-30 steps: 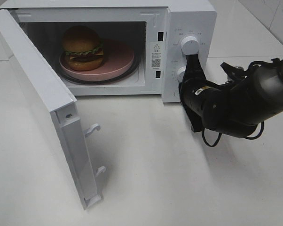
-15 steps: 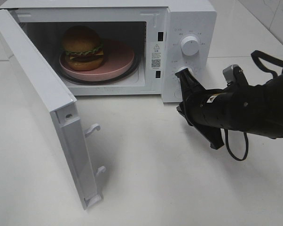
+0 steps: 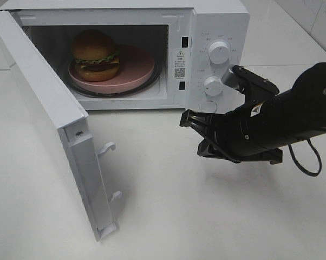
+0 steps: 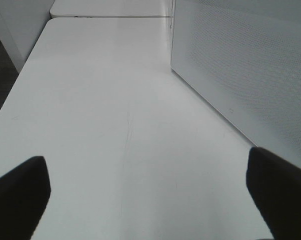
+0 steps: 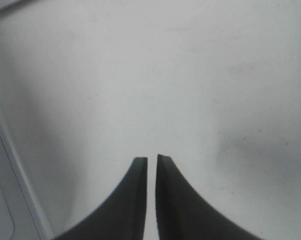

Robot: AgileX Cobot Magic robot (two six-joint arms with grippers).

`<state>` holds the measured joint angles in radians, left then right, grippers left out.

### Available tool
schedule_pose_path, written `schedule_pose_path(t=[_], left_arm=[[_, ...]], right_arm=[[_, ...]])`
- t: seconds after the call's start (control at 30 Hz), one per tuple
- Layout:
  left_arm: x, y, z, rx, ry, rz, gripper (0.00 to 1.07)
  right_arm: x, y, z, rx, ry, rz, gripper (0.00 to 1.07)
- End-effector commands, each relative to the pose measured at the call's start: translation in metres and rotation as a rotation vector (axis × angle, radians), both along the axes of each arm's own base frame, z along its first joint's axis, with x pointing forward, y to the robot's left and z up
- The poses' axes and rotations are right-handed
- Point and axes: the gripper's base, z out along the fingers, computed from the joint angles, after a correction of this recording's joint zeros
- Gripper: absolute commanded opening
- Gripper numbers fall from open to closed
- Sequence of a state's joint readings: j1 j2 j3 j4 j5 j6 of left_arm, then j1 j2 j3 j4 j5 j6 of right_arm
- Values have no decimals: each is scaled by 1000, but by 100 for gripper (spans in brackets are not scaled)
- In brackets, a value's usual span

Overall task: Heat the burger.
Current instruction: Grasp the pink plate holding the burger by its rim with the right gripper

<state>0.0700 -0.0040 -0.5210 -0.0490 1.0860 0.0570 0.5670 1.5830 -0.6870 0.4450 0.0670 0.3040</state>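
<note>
Your burger is in the microwave already. It sits on the pink plate, well off toward the hinge side, and the oven stands along the far edge of the counter. The door hangs wide open, reaching out to the near left of the counter, so nothing can heat yet.

Your right end effector is pinched to a thin slit and holds nothing. It hovers low over the counter, just in front of the control panel, tips aimed toward the oven mouth. That is the trouble spot. Swing the door shut now and I'd expect it to catch those tips before the latch hooks reach their slots. Pull that arm toward the right edge first.

Watch the wrist too: it rides just beside the lower knob, and a careless turn could nudge the setting.

Your left end effector is spread wide and empty, close beside a white dotted panel; I cannot tell whether that is the door. Shove too hard and the whole oven may skid along the counter. That tall burger looks ready to topple on a jolt.
</note>
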Motion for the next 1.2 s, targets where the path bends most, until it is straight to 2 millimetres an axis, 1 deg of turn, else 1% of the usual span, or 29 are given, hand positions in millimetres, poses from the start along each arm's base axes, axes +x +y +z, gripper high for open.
schedule_pose_path(t=[0.03,0.1,0.13,0.17,0.3,0.37,0.43,0.5,0.53,0.57,0.6,0.63,0.67,0.7,0.73,0.77,0.8,0.83,0.87,0.9,0.93,0.97,1.0,1.03,1.07,1.1,1.13,1.17,1.2], left_arm=[[0,0,0,-3,-18,8,100],[0,0,0,-3,-18,8,100],[0,0,0,-3,-18,8,100],[0,0,0,-3,-18,8,100],[0,0,0,-3,-18,8,100],[0,0,0,-3,-18,8,100],[0,0,0,-3,-18,8,100],[0,0,0,-3,-18,8,100],[0,0,0,-3,-18,8,100],[0,0,0,-3,-18,8,100],[0,0,0,-3,-18,8,100],[0,0,0,-3,-18,8,100],[0,0,0,-3,-18,8,100],[0,0,0,-3,-18,8,100],[0,0,0,-3,-18,8,100],[0,0,0,-3,-18,8,100],[0,0,0,-3,-18,8,100],[0,0,0,-3,-18,8,100],[0,0,0,-3,-18,8,100],[0,0,0,-3,-18,8,100],[0,0,0,-3,-18,8,100],[0,0,0,-3,-18,8,100],[0,0,0,-3,-18,8,100],[0,0,0,-3,-18,8,100],[0,0,0,-3,-18,8,100],[0,0,0,-3,-18,8,100],[0,0,0,-3,-18,8,100],[0,0,0,-3,-18,8,100],[0,0,0,-3,-18,8,100]], right_arm=[[-1,0,7,-70,14,116,11],[-1,0,13,-150,52,225,12],[-1,0,13,-150,52,225,12],[-1,0,18,-207,78,289,12],[-1,-2,24,-284,112,372,13],[1,-2,34,-349,130,465,13],[2,-2,37,-370,136,499,14],[4,0,49,-410,138,609,14],[4,0,49,-410,138,609,14],[4,0,56,-439,137,702,15],[4,0,56,-439,137,702,15],[5,1,59,-453,125,754,15],[5,2,64,-480,105,856,16],[5,2,64,-480,105,856,16],[6,2,66,-490,95,899,17],[6,2,70,-515,69,999,18],[6,2,70,-515,69,999,18],[6,2,73,-543,19,1109,20],[6,2,74,-558,-9,1166,21],[6,2,74,-558,-9,1166,21],[6,2,78,-588,-77,1275,23],[6,2,78,-588,-77,1275,23],[6,2,83,-628,-170,1389,24],[7,2,85,-645,-208,1431,26],[7,2,85,-645,-208,1431,26],[6,2,89,-683,-281,1528,30],[6,2,90,-698,-308,1569,32],[6,2,90,-698,-308,1569,32],[6,2,93,-720,-351,1609,39]])
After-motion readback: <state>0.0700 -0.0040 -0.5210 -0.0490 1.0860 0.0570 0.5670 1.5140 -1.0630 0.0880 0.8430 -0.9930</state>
